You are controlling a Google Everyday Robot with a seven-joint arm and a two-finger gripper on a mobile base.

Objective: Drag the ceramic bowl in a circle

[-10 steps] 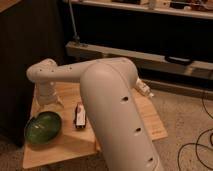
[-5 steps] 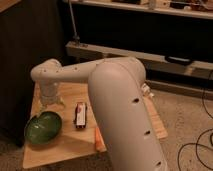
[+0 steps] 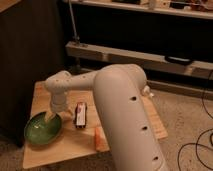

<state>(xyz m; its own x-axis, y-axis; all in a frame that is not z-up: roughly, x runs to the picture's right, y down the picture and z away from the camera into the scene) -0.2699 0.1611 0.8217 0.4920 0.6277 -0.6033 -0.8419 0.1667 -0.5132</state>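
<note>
gripper (image 3: 50, 118) at ceramic bowl (image 3: 39, 134) | black-and-white packet (image 3: 80, 114) close right | orange block (image 3: 101, 139) further right | table (image 3: 55, 152) bare in front

Tbl (image 3: 44, 94) — box (image 3: 80, 115), bowl (image 3: 40, 132) w/ hand (image 3: 50, 118)

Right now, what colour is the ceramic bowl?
Glossy green, darker at the rim; the camera view shows the ceramic bowl with the jaws at its rim.

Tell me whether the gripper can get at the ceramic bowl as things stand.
Probably yes. The gripper sits right over the far rim of the ceramic bowl, with nothing between them; the black-and-white packet lies apart, beside it on the table.
</note>
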